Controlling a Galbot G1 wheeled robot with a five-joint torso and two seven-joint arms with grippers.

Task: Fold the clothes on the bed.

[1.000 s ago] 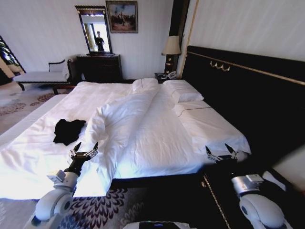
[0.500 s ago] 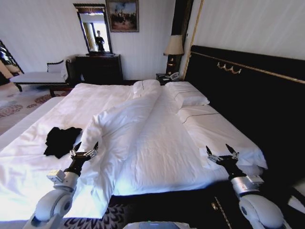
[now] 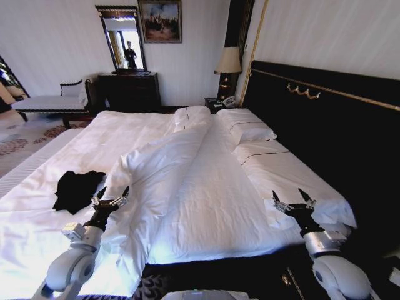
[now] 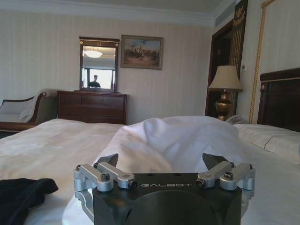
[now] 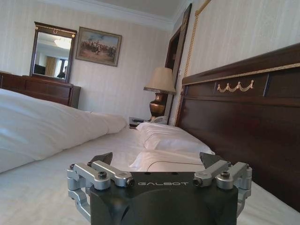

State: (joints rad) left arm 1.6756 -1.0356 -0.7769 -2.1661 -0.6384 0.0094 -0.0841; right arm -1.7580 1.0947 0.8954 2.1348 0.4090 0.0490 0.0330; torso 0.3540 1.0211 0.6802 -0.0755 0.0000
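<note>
The crumpled black T-shirt [image 3: 76, 189] lies near the large white-sheeted bed's [image 3: 56, 159] left edge. The left gripper [image 3: 111, 195] and right gripper [image 3: 292, 199] hover spread apart, empty.

The large white-sheeted bed [image 3: 206, 187] is seen from above its side in the head view. Each wrist view is taken low over the sheets, toward the dark wooden dresser [image 4: 92, 106] [image 5: 42, 89]. The brass table lamp [image 3: 228, 69] [image 4: 225, 89] [image 5: 160, 89] is shared by all views.
</note>
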